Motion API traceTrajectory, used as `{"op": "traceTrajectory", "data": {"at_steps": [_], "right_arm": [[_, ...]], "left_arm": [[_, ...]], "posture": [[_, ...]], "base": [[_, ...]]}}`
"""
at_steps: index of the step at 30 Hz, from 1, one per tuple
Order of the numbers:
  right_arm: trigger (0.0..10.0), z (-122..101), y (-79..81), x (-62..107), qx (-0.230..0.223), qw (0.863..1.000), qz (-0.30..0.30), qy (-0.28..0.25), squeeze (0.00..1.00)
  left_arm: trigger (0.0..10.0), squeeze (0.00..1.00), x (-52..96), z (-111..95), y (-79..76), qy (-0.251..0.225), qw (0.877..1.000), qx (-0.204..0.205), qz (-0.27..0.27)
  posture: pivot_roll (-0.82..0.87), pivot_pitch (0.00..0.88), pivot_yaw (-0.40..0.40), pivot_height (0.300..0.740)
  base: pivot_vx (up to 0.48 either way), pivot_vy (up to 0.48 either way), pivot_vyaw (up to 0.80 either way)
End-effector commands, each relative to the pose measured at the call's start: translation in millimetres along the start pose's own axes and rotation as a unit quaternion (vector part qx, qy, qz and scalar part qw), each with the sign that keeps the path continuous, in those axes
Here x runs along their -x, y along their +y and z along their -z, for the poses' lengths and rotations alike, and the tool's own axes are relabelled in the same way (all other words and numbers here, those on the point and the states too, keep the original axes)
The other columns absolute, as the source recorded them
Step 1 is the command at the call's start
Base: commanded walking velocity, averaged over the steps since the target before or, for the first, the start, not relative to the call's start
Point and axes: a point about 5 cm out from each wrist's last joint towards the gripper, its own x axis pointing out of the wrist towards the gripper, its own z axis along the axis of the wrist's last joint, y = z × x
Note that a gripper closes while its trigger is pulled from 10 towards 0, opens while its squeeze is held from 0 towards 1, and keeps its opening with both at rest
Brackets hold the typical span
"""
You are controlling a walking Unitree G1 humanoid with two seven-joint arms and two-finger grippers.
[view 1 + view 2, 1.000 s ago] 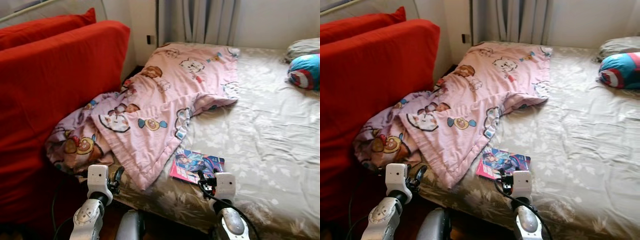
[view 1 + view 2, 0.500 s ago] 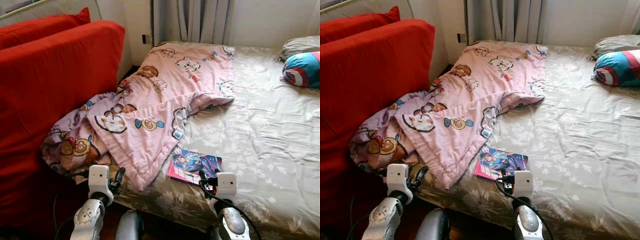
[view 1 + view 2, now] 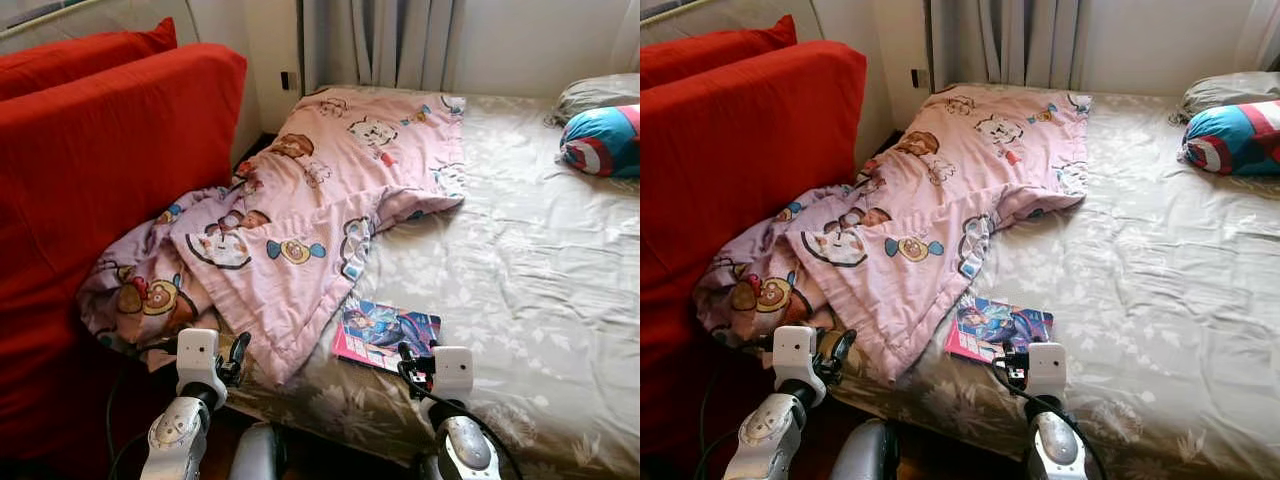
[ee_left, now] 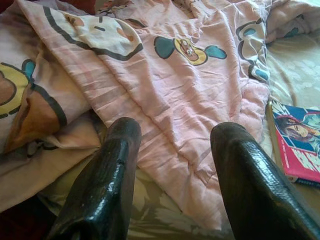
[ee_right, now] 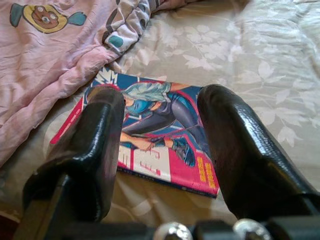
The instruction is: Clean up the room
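Two grippers sit low at the bed's near edge, both empty. Our left gripper has its fingers spread wide, nothing between them, aimed at the lower corner of the pink cartoon-print blanket where that corner hangs toward the bed's near edge. Our right gripper is spread just as wide, holding nothing, with the comic book lying flat on the sheet right ahead of its fingers; we cannot tell if the tips touch the cover.

Comic book is pink-edged with a blue-haired figure on the cover, close to the bed's near edge, its left corner just beside the blanket's hem. Blanket runs from the bed's far left corner down along the left edge, bunched and folded, part of it spilling off the left side against the red sofa, which stands tight beside the bed. Sheet is beige-grey with a pale leaf pattern, wrinkled.

At the bed's far right corner we see a round blue, red and white shield-print cushion with a grey pillow behind it, touching. Grey curtains hang behind the bed's far edge, and a dark wall outlet sits just left of them.
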Motion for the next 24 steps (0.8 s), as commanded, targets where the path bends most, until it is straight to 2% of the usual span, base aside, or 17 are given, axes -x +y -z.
{"op": "traceTrajectory", "data": {"at_steps": [1,13,24], "right_arm": [[10.0,-0.5,2.2,-1.6,-0.001,1.0,-0.005,0.004,0.0],[10.0,1.0,5.5,-2.3,-0.001,1.0,-0.018,0.01,0.0],[10.0,6.1,8.1,-5.5,-0.02,0.998,-0.03,0.041,0.0]], "left_arm": [[10.0,0.0,0.2,0.2,2.6,0.0,1.0,0.007,-0.006],[10.0,0.0,-0.1,-1.0,2.9,-0.003,1.0,0.006,-0.009],[10.0,0.0,2.1,-0.3,3.2,-0.002,1.0,0.006,-0.008]], "posture": [[0.0,0.029,0.041,0.618],[0.0,0.034,0.04,0.618],[0.0,0.048,0.047,0.618]], "base": [[0.292,0.0,0.0],[0.294,0.0,0.0],[0.0,0.0,0.0]]}}
